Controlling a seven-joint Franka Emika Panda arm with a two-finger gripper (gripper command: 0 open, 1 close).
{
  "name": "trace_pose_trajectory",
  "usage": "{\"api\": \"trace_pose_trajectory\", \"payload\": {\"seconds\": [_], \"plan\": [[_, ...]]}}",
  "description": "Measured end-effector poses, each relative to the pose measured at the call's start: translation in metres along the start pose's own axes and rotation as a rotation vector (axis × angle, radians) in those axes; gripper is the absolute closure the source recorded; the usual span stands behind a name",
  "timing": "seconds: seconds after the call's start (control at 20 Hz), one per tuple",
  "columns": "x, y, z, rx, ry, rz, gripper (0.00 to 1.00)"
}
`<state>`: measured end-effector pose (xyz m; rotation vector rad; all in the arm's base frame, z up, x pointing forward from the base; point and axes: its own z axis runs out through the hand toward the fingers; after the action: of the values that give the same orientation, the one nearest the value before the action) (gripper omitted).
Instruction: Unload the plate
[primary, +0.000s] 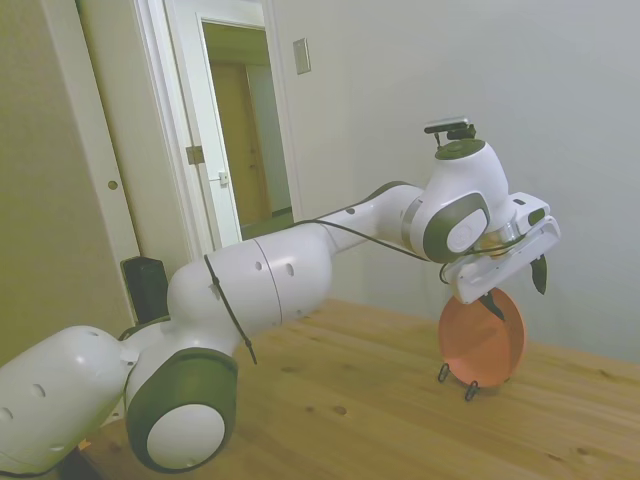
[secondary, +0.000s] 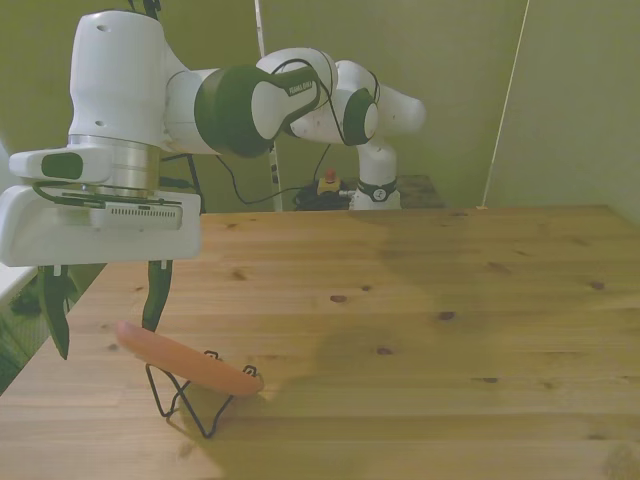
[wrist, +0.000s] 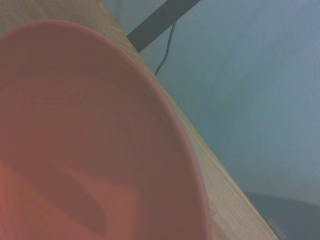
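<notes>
One white robot arm reaches over a wooden table (secondary: 420, 290), and its gripper (secondary: 105, 305) hangs just above a plate (secondary: 185, 362). The plate is salmon pink, round and shallow. It stands on edge in a thin black wire stand (secondary: 195, 400) near the lower left of the front view, leaning so its rim tips toward the frame's left. In the side view the plate (primary: 482, 338) sits at the right of the frame, near the table's (primary: 350, 400) far edge, with the stand's (primary: 457, 380) two small feet showing beneath it.

The gripper (primary: 515, 290) has its two dark fingers (secondary: 155, 295) spread wide apart, and they grasp nothing. One finger hangs close to the plate's upper rim; whether it touches is unclear. The other hangs clear, further toward the front view's left.

The wrist view is filled by the plate's (wrist: 90, 145) inner face, blurred and close, with the table's (wrist: 235, 205) edge running diagonally past it.
</notes>
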<state>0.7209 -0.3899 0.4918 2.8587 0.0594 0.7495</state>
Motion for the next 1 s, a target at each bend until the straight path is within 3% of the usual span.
{"api": "trace_pose_trajectory", "payload": {"seconds": [1.0], "plan": [[0.0010, -0.0083, 0.0062, 0.026, -0.010, 0.039, 1.00]]}}
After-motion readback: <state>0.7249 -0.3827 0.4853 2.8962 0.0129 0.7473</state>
